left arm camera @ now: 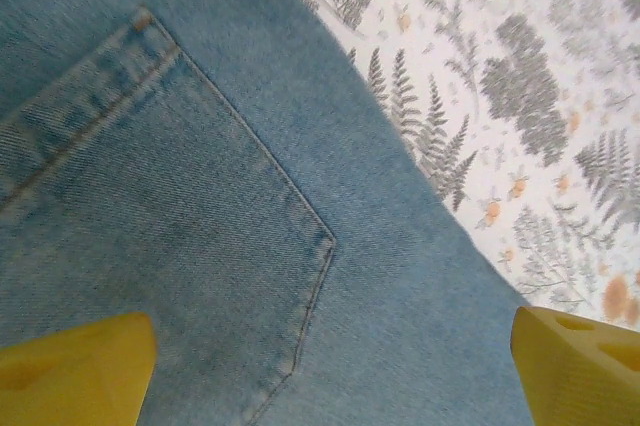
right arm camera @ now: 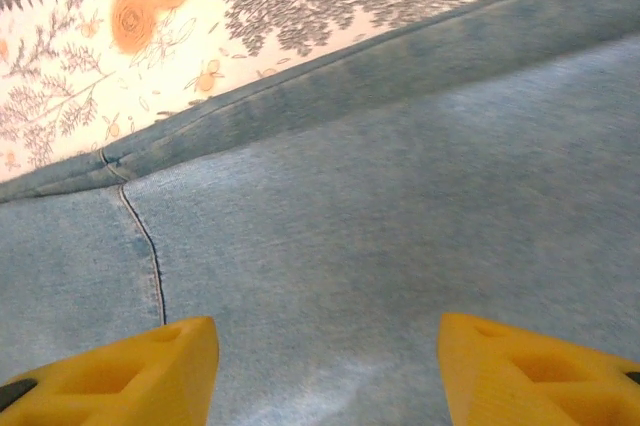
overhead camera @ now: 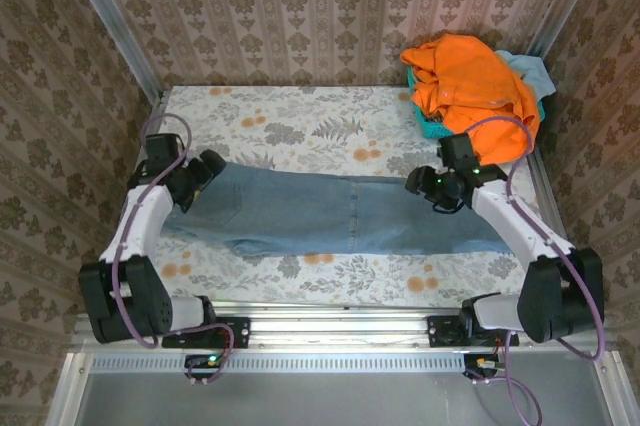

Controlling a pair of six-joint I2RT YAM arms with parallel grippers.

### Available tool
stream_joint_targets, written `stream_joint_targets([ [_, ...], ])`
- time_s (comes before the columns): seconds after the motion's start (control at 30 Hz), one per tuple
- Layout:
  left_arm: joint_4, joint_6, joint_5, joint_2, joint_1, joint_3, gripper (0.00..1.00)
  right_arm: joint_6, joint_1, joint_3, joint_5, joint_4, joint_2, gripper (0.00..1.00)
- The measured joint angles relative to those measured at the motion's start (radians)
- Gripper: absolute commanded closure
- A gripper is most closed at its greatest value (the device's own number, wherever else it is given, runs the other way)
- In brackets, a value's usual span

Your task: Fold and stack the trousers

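Two arms reach in from the near edge of a table (overhead camera: 300, 121) covered with a flower-and-fern print. From overhead, the trousers (overhead camera: 340, 214) lie flat across the middle of it as one long blue band, the wider pocket end at the left and the narrower end at the right. The left gripper (overhead camera: 203, 178) sits over the left end, by the far edge of the denim. The right gripper (overhead camera: 428, 186) sits over the right part, also by the far edge. In the far right corner an orange garment (overhead camera: 470, 81) is heaped up, with a pale turquoise cloth (overhead camera: 528, 71) poking out behind it, well apart from the trousers.

From the left wrist, the left gripper (left arm camera: 330, 376) is spread wide, one yellow finger (left arm camera: 80, 366) in each bottom corner and nothing pinched between them. Beneath lies denim with a stitched back pocket (left arm camera: 170, 236). The trousers' edge runs diagonally, with the patterned table showing at the upper right.

From the right wrist, the right gripper (right arm camera: 325, 371) stands open too, its yellow fingers (right arm camera: 130, 371) apart over bare denim. A thin seam (right arm camera: 145, 246) runs down the cloth at the left. A thicker edge of the trousers crosses the top, with the printed table beyond it. Whether the fingertips touch the cloth I cannot tell.
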Motion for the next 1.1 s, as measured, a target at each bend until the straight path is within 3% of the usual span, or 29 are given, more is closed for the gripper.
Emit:
stream_joint_targets([
  [0.17, 0.081, 0.0, 0.015, 0.145, 0.0, -0.039, 0.09, 0.004, 0.101, 0.038, -0.008, 0.068, 0.222, 0.44],
  [0.27, 0.134, 0.0, 0.026, 0.238, 0.044, -0.048, 0.1, 0.004, 0.1, 0.037, 0.0, 0.086, 0.333, 0.44],
  [0.4, 0.18, -0.002, 0.082, 0.306, 0.12, -0.05, 0.1, 0.003, 0.075, 0.034, -0.002, 0.092, 0.364, 0.43],
  [0.6, 0.188, 0.003, 0.146, 0.372, 0.15, 0.022, 0.08, -0.009, 0.045, 0.052, -0.033, 0.096, 0.38, 0.43],
  [0.73, 0.192, 0.02, 0.146, 0.356, 0.154, 0.025, 0.0, -0.028, 0.006, 0.053, -0.049, 0.076, 0.365, 0.42],
  [0.83, 0.15, 0.056, 0.077, 0.285, 0.116, 0.03, 0.0, -0.051, -0.02, 0.061, -0.007, 0.016, 0.293, 0.38],
  [0.97, 0.09, 0.094, -0.016, 0.161, -0.039, 0.082, 0.0, -0.077, -0.078, 0.119, 0.07, -0.048, 0.174, 0.37],
  [1.1, 0.096, 0.105, -0.04, 0.118, -0.196, 0.112, 0.0, -0.076, -0.213, 0.163, 0.109, -0.054, 0.161, 0.37],
])
